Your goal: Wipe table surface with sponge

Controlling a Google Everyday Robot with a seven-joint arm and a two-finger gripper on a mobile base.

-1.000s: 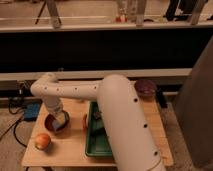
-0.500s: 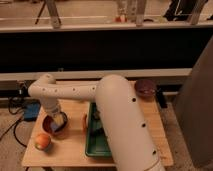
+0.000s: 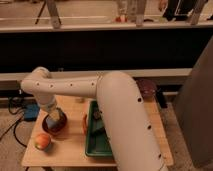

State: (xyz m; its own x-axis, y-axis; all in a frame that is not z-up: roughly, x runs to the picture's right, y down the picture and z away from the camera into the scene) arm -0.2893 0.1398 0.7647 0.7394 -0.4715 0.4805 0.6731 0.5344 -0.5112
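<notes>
Arm of white colour reaches from the lower right across the tabletop point(image 3: 70, 147) and bends down at its far left end, where the gripper point(image 3: 53, 117) hangs over a red bowl point(image 3: 54, 127). The jaws point downward into the bowl. How far the jaws are open I cannot tell, because the wrist above hides them and the shapes there run together.

Directly at the jaws sits the sponge point(image 3: 56, 118), a small pale block with a bluish side, and it lies inside the bowl or just above its rim. Whether the jaws are touching the sponge or only stand close to it, I cannot tell.

Below the jaws and a little to their left, near the front corner of the tabletop, rests a round orange fruit point(image 3: 42, 141), apart from the bowl. To the right of the jaws stands a green tray point(image 3: 97, 150), partly covered by the thick white arm; some dark items lie in it, but I cannot make out what they are. Between the bowl and the tray there is a thin orange-red thing point(image 3: 84, 124) at the tray's left edge.

Far to the right of the jaws, near the back corner, sits a dark reddish round dish point(image 3: 147, 87). Left of the jaws, off the tabletop, a blue object point(image 3: 31, 111) lies among dark cables.
</notes>
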